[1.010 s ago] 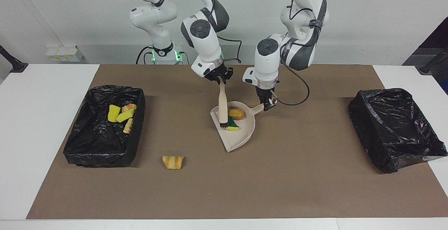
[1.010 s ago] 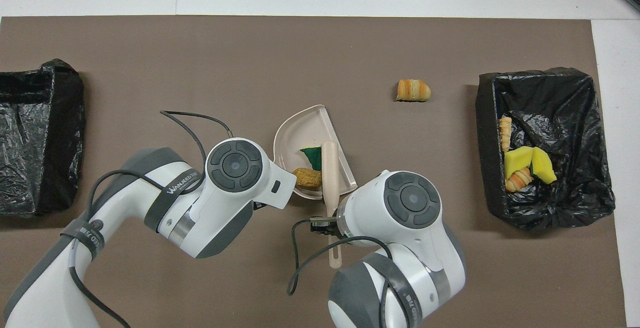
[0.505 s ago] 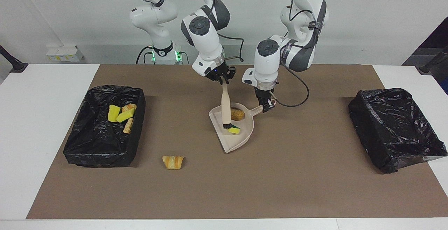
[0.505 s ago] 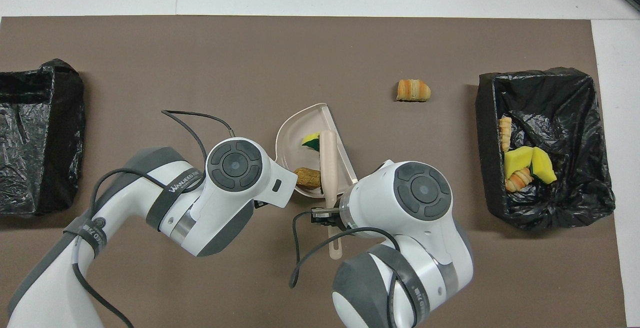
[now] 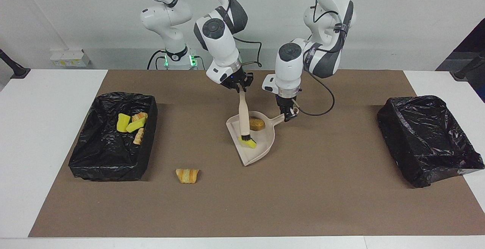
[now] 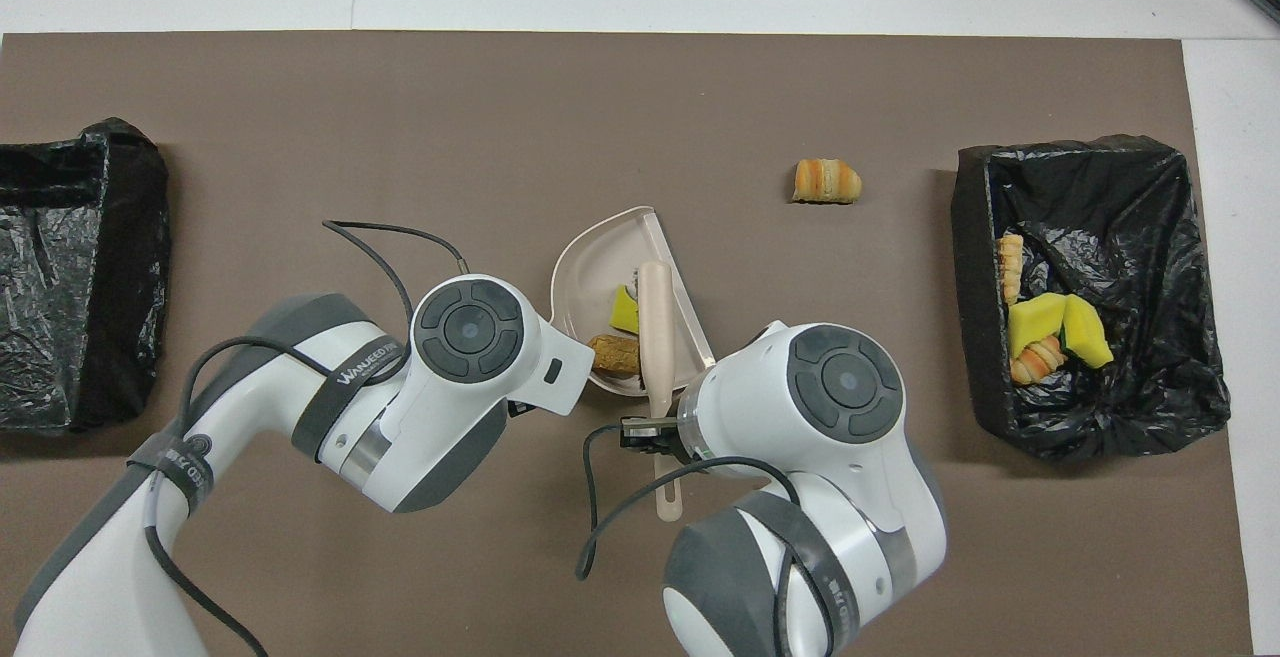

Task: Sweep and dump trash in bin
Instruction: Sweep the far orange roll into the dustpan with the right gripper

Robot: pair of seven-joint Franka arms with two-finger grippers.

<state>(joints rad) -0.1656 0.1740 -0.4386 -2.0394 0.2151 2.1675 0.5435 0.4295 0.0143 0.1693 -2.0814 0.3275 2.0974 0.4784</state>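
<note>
The dustpan [image 5: 257, 143] lies mid-table on the mat [image 5: 303, 196], with a sponge piece [image 5: 249, 144] and a bread chunk [image 5: 257, 124] in it, the chunk nearer the robots. A brush [image 5: 243, 118] stands in the pan, touching the sponge piece. One bin [image 5: 110, 162] at the right arm's end holds scraps [image 5: 130, 125]; another bin [image 5: 428, 143] sits at the left arm's end. A loose bread piece [image 5: 187, 175] lies on the mat near the first bin, farther from the robots than the pan.

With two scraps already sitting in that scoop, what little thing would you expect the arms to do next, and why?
Probably the right gripper lifts the brush out of the dustpan. The yellow sponge piece and the bread chunk both lie in the pan, whose handle the left gripper holds. Clearing the brush would let the pan go to the bin at the right arm's end.
</note>
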